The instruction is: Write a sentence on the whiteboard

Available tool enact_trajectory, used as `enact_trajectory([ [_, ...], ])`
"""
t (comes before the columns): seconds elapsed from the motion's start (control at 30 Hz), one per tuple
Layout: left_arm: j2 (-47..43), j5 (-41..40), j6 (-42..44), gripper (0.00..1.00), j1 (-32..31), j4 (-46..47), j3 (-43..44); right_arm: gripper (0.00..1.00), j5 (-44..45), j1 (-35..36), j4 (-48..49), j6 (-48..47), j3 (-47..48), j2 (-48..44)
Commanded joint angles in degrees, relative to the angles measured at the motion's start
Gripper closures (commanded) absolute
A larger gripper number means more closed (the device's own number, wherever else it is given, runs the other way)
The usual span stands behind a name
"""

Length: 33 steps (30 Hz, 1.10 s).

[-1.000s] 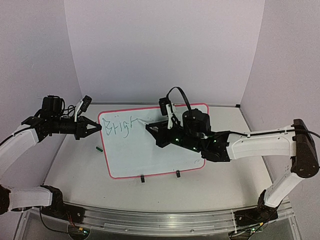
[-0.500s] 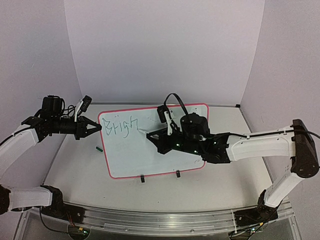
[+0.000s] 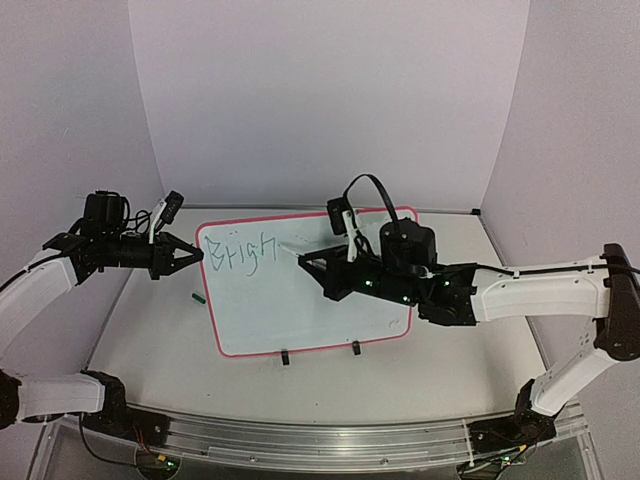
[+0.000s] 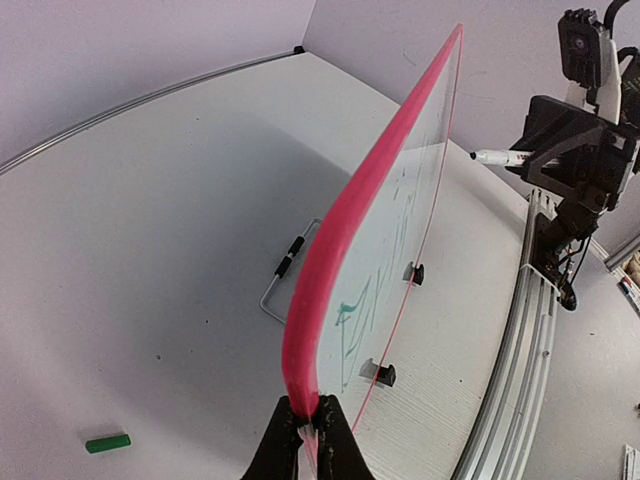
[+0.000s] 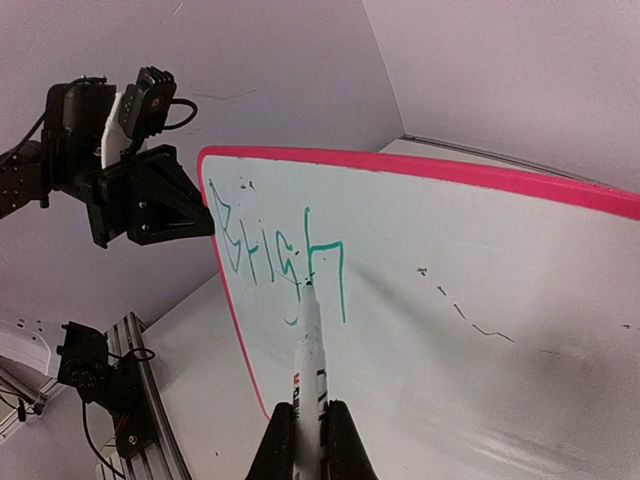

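Two grippers of mine were both clamped down. My left gripper (image 4: pixel 312 428) pinched the red-pink frame of the whiteboard (image 3: pixel 295 315) at its left short edge, jaws narrow on the rim. The board stood up off the grey table (image 3: pixel 455 375) on its long near edge, where two black clips (image 3: pixel 285 357) met the tabletop. My right gripper (image 5: pixel 309 432) was closed around a white marker (image 5: pixel 311 350), whose barrel ran out from between my fingers toward the board's face. Its tip sat at the foot of the last green letter. I could not tell whether it touched the surface. The sentence (image 5: pixel 283 250) so far read "Brigh", in the board's upper left corner, near my left fingers. A small green cap (image 4: pixel 107 442) lay on the table to the left of the board, apart from it.
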Motion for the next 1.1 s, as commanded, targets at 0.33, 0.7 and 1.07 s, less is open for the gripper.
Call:
enact_trajectory([
  [0.33, 0.81, -1.51, 1.71, 1.0, -0.64, -1.81, -0.27, 1.0, 3.74, 0.16, 0.27, -1.73, 4.43, 3.79],
  [0.7, 0.9, -1.39, 1.67, 1.0, -0.61, -1.8, -0.22, 1.0, 10.08, 0.13, -2.36, -0.63, 2.84, 2.12],
  [1.07, 0.84, -1.5, 1.68, 1.0, -0.61, -1.9, -0.27, 1.0, 13.23, 0.18, -2.69, -0.75, -0.45, -2.4],
])
